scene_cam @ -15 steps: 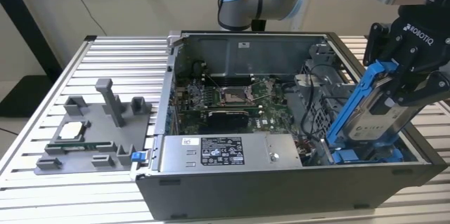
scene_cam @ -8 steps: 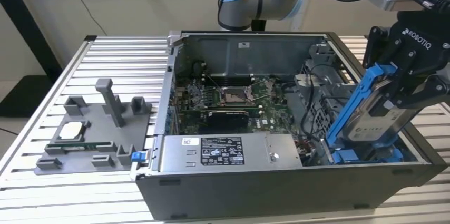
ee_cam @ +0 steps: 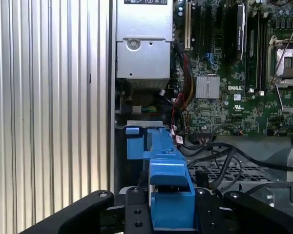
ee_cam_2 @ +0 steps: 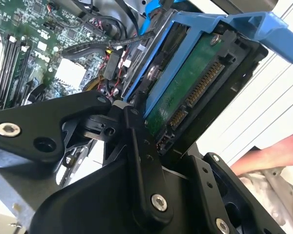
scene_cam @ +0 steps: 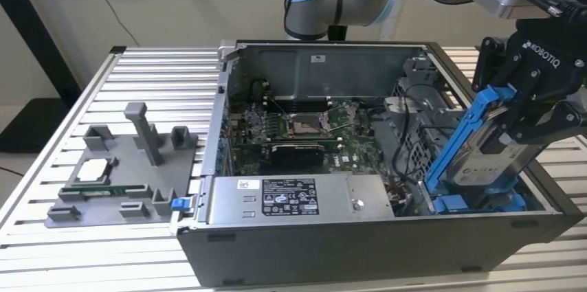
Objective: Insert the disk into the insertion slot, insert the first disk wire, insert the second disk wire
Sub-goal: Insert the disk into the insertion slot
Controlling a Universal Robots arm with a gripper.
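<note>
Pincer [scene_cam: 530, 124] clamped on the disk [scene_cam: 488, 158], holding it steeply tilted over the drive bay, inside the open computer case [scene_cam: 367, 244] at the exterior view's right. The disk's lower end is down at the insertion slot [scene_cam: 477, 204], among the blue rails, not yet lying flat. At this tilt, I judge the carrier could wedge against a rail or pinch the loose black cables [ee_cam: 212, 146] beside the bay.
</note>
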